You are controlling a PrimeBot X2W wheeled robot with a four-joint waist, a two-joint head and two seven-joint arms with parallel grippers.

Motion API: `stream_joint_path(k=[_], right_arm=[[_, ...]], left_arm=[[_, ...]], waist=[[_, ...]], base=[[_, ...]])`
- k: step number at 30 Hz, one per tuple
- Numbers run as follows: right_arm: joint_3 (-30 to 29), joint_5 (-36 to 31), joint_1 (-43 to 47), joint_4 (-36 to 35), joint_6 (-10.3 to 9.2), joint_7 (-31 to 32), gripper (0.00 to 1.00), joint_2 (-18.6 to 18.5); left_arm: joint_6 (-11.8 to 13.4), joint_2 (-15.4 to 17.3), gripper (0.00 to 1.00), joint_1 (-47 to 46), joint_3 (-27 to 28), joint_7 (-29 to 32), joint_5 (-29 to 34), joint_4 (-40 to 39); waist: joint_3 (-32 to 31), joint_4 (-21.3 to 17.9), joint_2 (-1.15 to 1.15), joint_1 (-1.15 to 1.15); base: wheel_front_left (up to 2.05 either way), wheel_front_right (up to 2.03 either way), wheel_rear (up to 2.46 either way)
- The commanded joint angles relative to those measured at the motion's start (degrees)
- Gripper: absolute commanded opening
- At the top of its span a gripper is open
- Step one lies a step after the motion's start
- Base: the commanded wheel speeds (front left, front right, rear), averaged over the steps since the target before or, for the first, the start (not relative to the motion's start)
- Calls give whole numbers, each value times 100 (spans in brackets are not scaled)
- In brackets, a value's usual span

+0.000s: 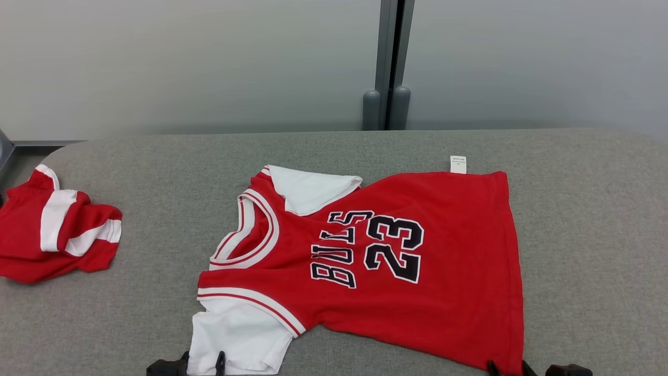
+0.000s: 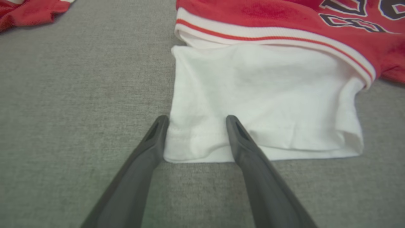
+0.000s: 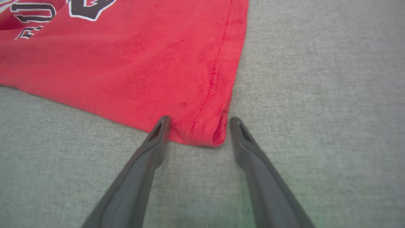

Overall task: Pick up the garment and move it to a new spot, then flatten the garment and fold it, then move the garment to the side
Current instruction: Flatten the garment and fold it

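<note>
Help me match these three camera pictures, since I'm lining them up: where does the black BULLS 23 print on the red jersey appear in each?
Head view: the print sits mid-picture on the jersey, reading sideways.
Left wrist view: the print is in the top right corner, cut off, above the white sleeve.
Right wrist view: the print is in the top left corner, cut off.
Shared landmark: the grey tabletop under the jersey.

Soft even light, faint shadows; wrist views blur toward their edges
</note>
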Motion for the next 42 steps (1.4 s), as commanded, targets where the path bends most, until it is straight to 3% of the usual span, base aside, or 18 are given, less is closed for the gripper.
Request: stream_joint_path(k=[1, 2, 3, 4, 13, 21, 28, 33, 42], right_arm=[[197, 114, 15, 150, 31, 110, 40, 92], [261, 169, -27, 128, 32, 97, 3, 97], [296, 214, -73, 93, 32, 66, 0, 97], [313, 248, -110, 47, 31, 20, 0, 91], [365, 593, -857, -636, 17, -134, 0, -90], [659, 959, -3112, -711, 17, 116, 0, -508], [798, 1681, -5978, 340, 18, 436, 0, -619], [671, 2024, -7847, 1374, 18, 464, 0, -603], [752, 2063, -9485, 2453, 18, 178, 0, -727]], left_arm=[[-28, -49, 100, -45, -31, 27, -116, 155], [-34, -38, 76, -64, -88, 17, -113, 187], [-40, -36, 32, -92, -147, 8, -141, 209], [-46, -54, 0, -123, -180, -21, -229, 205], [-38, 217, 0, -703, -634, -271, -994, -687], [-38, 957, 0, -2741, -1106, 123, -1494, -1404], [-39, 1401, 0, -5302, -1143, 613, -2431, -1212], [-39, 1509, 0, -7085, -1239, 709, -2796, -633], [-39, 1383, 0, -9044, -1842, 350, -2788, 289]], waist=[[-12, 3, 0, 0], [-14, -2, 0, 0], [-15, -3, 0, 0], [-15, -1, 0, 0], [176, -38, 0, 0], [901, -130, 0, 0], [1784, -342, 0, 0], [2177, -450, 0, 0], [2312, -438, 0, 0]], base=[[0, 0, 0], [0, 0, 0], [0, 0, 0], [0, 0, 0], [0, 0, 0], [0, 0, 0], [0, 0, 0], [0, 0, 0], [0, 0, 0]])
